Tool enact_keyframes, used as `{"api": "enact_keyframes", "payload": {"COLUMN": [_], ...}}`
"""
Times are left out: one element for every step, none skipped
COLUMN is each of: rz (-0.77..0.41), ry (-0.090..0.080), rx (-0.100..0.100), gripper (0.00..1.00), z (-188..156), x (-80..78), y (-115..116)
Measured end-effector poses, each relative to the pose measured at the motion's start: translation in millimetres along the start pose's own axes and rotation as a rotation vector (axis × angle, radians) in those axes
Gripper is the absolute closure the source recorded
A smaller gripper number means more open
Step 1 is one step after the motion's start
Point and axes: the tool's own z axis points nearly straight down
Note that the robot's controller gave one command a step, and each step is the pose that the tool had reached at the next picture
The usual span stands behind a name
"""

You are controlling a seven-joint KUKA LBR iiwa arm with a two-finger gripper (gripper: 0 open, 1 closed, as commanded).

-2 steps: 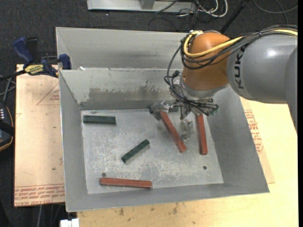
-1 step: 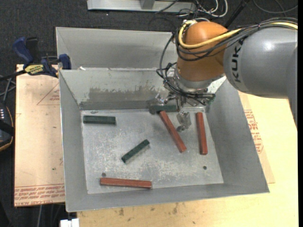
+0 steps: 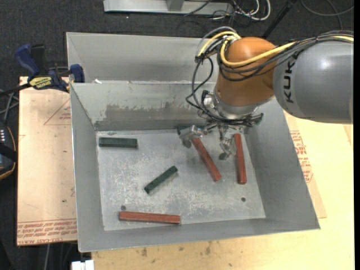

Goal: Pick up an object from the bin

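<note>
Two red sticks (image 3: pixel 206 160) lie just under my tool (image 3: pixel 207 142), which hangs spread open; green sticks (image 3: pixel 161 179) well left.

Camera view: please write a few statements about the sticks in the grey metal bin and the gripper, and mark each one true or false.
1. The grey metal bin holds five flat sticks in all. True.
2. The gripper is over the dark green stick at the far left. False: it is over the upper end of the slanted red-brown stick, at the right of the bin.
3. The red-brown stick by the right wall touches the slanted red-brown stick. False: bare floor shows between them.
4. The second dark green stick lies slanted near the middle of the floor. True.
5. The red-brown stick at the front edge stands on its end. False: it lies flat.
</note>
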Motion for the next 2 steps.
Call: {"api": "enact_keyframes", "payload": {"rz": [-0.143, -0.194], "ry": [0.002, -0.005], "rx": [0.001, -0.005], "gripper": [0.00, 0.00], "z": [19, 26], "x": [-39.2, -60.1], "y": [12, 29]}}
